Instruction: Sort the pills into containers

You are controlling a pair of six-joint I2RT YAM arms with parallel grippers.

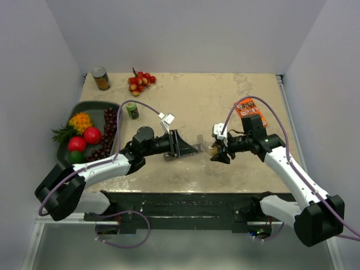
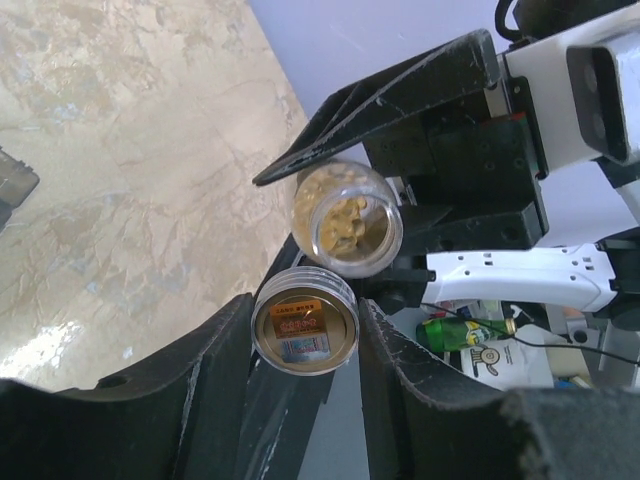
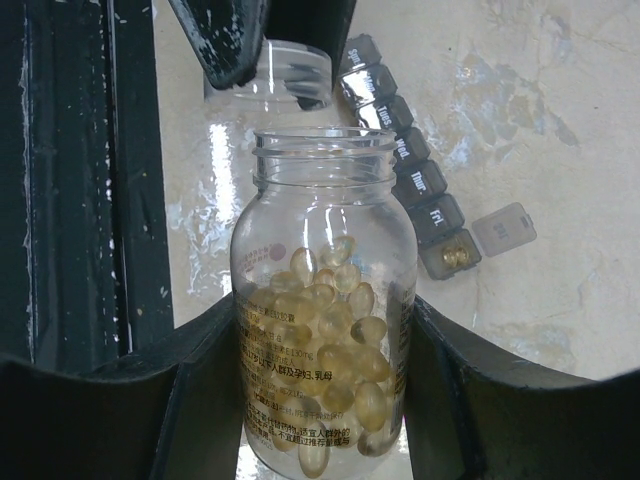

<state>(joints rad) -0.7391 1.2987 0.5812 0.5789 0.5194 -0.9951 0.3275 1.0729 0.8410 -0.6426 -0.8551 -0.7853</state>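
Squeezed the bottle with the right gripper, one dark finger pressed on each side of the glass. Closed in only as far as the bottle let it. Left the mouth of the bottle wide open, with no cap on it.

Saw the pills piled in the lower half of the bottle, small, yellow and shiny. Saw print on the side of the bottle too.

Pinched a small clear cap with the left gripper, right by the mouth of the bottle. Closed on the cap from both sides, fingers tight against its rim. Could not tell if the cap touched the bottle or sat just apart from it.

Pointed the two grippers at each other from above, with the bottle and cap between them.

Found the strip lying flat on the table, past the bottle and a little to its right in the right wrist view. Read day names on the shut lids: Sun, Mon, Tues, Wed, Thur, Fri. Found the end box, the one nearest the bottle, open, its lid flipped out to the side. Saw something small and yellow inside that box.

Spotted an orange packet behind the bottle and to its right, and a fruit tray far off to the bottle's left.
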